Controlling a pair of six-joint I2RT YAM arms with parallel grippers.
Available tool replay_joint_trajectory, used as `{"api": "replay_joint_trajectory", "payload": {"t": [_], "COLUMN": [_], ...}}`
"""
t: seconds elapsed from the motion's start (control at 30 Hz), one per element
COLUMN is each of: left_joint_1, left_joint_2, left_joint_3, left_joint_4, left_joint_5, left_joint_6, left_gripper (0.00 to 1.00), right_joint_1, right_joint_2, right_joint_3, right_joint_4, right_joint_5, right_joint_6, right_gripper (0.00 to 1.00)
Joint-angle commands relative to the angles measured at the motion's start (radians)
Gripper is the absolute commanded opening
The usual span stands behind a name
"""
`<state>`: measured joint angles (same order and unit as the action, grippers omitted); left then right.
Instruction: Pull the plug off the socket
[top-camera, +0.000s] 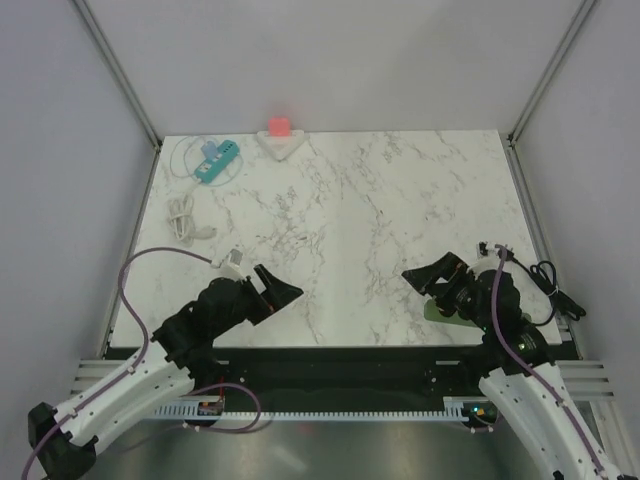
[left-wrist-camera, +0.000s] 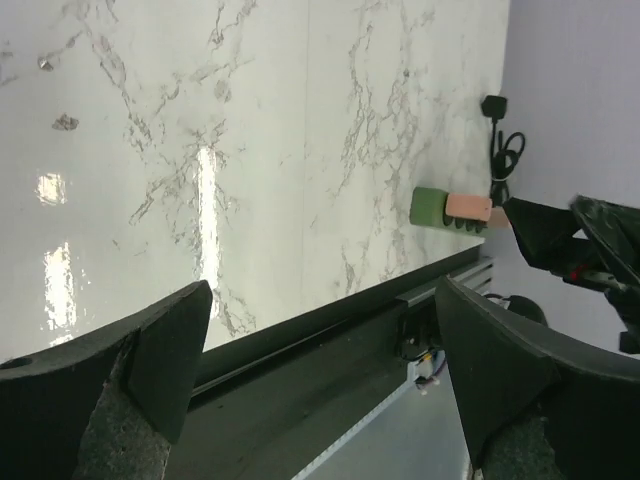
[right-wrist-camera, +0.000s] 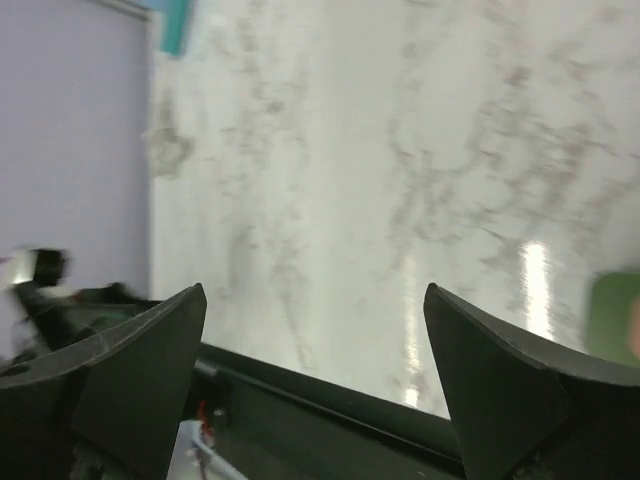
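— At far-left table (top-camera: 380, 220) corner, top view?
— Teal power strip (top-camera: 226, 153), long axis slanting, plug (top-camera: 209, 151) seated; left gripper (top-camera: 281, 292) nearer, jaws apart, well short.
— Left wrist?
— Fingers (left-wrist-camera: 160, 350) spread, empty; strip unseen.
— Right wrist?
— Likewise spread, right gripper (right-wrist-camera: 315, 300); strip far, upper left. No legible writing.

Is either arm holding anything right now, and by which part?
Nothing is held. The left gripper and the right gripper are both open with nothing between their fingers, and the power strip lies apart from both, at the far left.
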<state>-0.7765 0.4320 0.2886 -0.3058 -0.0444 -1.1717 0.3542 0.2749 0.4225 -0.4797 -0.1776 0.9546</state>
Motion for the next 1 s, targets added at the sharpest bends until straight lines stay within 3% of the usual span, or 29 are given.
{"api": "replay_joint_trajectory", "payload": {"t": [0.0,0.07,0.2,0.27,0.37,0.43,0.57,0.87,0.97], "left_joint_1": [-0.003,-0.003,0.000,0.000,0.000,0.000,-0.038,-0.248,-0.299], "left_joint_2": [0.143,0.255,0.362,0.379,0.411,0.465,0.754,1.256,1.385], "left_joint_3": [0.187,0.273,0.356,0.354,0.313,0.308,0.395,0.734,0.849], "left_joint_4": [-0.134,-0.173,-0.248,-0.202,-0.005,0.143,0.281,0.557,0.554], "left_joint_5": [-0.036,0.001,-0.075,-0.039,0.070,0.138,0.282,0.414,0.417], "left_joint_6": [0.188,0.298,0.207,0.254,0.294,0.302,0.308,0.333,0.427], "left_gripper": [1.00,1.00,1.00,1.00,1.00,1.00,0.99,0.97,0.95], "right_joint_1": [-0.001,-0.001,-0.001,-0.001,-0.001,-0.001,-0.003,0.000,-0.001], "right_joint_2": [0.163,0.260,0.401,0.474,0.541,0.549,0.486,0.420,0.423], "right_joint_3": [0.070,0.091,0.165,0.196,0.228,0.249,0.292,0.531,0.622], "right_joint_4": [-0.296,-0.350,-0.394,-0.408,-0.427,-0.439,-0.458,-0.691,-0.755], "right_joint_5": [0.260,0.317,0.305,0.294,0.250,0.228,0.244,0.513,0.567], "right_joint_6": [-0.102,-0.096,-0.143,-0.206,-0.258,-0.281,-0.284,-0.223,-0.229], "right_gripper": [0.98,0.98,0.98,0.98,0.98,0.98,0.98,0.98,0.98]}}
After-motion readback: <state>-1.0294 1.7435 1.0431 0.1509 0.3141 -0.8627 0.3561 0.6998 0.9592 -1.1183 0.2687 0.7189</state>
